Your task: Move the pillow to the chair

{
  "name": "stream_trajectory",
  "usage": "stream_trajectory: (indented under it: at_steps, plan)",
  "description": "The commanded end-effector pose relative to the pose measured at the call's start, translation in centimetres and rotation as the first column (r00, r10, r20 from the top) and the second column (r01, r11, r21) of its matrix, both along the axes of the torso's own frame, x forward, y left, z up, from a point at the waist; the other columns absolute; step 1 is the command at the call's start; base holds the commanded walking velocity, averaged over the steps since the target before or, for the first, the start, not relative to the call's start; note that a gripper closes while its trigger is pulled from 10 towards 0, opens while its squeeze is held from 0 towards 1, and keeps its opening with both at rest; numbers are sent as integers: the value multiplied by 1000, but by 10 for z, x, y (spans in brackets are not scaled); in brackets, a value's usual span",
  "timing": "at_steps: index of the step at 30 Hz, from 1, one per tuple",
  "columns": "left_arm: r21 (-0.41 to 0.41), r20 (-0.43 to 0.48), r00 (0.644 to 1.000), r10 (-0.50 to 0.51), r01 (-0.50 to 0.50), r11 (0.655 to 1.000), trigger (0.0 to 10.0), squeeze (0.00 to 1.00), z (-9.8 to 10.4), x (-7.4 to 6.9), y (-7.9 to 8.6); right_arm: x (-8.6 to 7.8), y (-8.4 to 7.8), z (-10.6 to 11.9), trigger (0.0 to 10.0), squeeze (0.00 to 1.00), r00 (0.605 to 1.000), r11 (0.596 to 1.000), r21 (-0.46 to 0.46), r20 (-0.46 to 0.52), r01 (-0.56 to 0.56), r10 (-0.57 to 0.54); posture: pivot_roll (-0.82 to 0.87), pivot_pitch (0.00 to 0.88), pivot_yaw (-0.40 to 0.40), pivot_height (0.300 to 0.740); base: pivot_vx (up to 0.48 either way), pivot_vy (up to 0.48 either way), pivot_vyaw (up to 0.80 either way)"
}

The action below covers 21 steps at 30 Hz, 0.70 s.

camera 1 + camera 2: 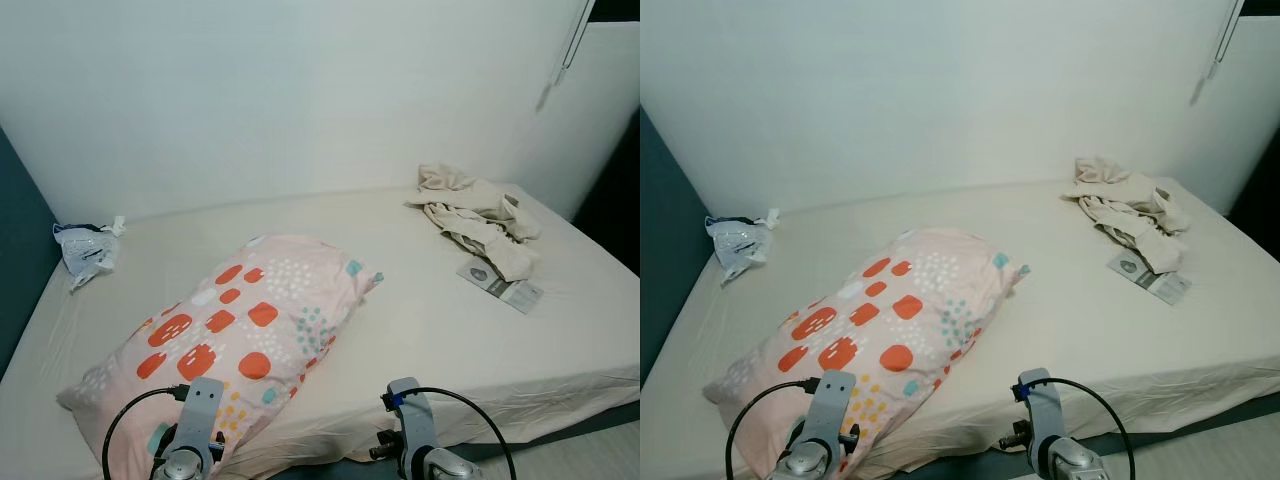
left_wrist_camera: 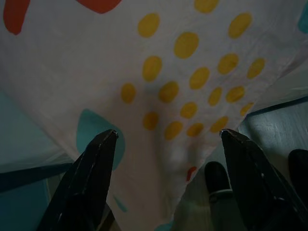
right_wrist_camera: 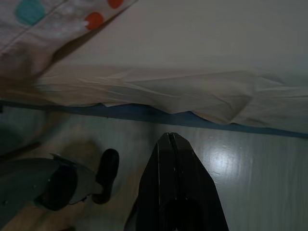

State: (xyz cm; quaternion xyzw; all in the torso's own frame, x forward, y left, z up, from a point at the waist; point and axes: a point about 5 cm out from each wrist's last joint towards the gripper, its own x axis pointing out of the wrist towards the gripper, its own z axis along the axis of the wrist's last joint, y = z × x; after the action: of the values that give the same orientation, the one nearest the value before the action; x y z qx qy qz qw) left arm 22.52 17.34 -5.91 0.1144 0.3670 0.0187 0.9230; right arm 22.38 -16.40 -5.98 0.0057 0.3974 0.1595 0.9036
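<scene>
A pink pillow with orange patches and teal and yellow dots lies slantwise on the near left of the bed, one corner over the front edge. My left gripper is open, its two black fingers spread just short of the pillow's yellow-dotted corner. The left wrist shows at the bottom of the head views, right against the pillow. My right gripper is shut and hangs over the floor below the bed's front edge; its wrist shows low in the head views.
Crumpled beige clothes and a small printed packet lie at the bed's far right. A plastic bag rests at the far left by a dark teal wall. A white wall stands behind. Grey floor lies below the bed.
</scene>
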Motion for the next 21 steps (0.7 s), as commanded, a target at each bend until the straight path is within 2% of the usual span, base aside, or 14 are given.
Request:
stream_trajectory:
  at_steps: [1, 6, 15, 21]
  plan:
    - [-1, -17, 1000, 10, -11, 1000, 10000, 0, -2, -2, 3, -3, 10, -3, 10000, 0, 1000, 1000, 1, -15, -20, 20, 45, 0, 11, 740, 0, 0, 0]
    - [-3, -17, 1000, 6, -6, 1000, 10000, 0, -2, -2, 2, -4, 19, -4, 10000, 0, 1000, 1000, 3, -16, -25, 25, 41, 0, 14, 740, 0, 0, 0]
    - [-3, -15, 1000, -4, 4, 1000, 10000, 0, -1, 0, 0, -9, 6, -7, 10000, 0, 999, 1000, -15, -31, -7, 7, 38, 0, 16, 740, 0, 0, 0]
    - [-6, -15, 1000, 3, -3, 1000, 10000, 0, -1, -1, 0, -11, 14, -8, 10000, 0, 999, 1000, -14, -36, -16, 15, 40, 0, 8, 740, 0, 0, 0]
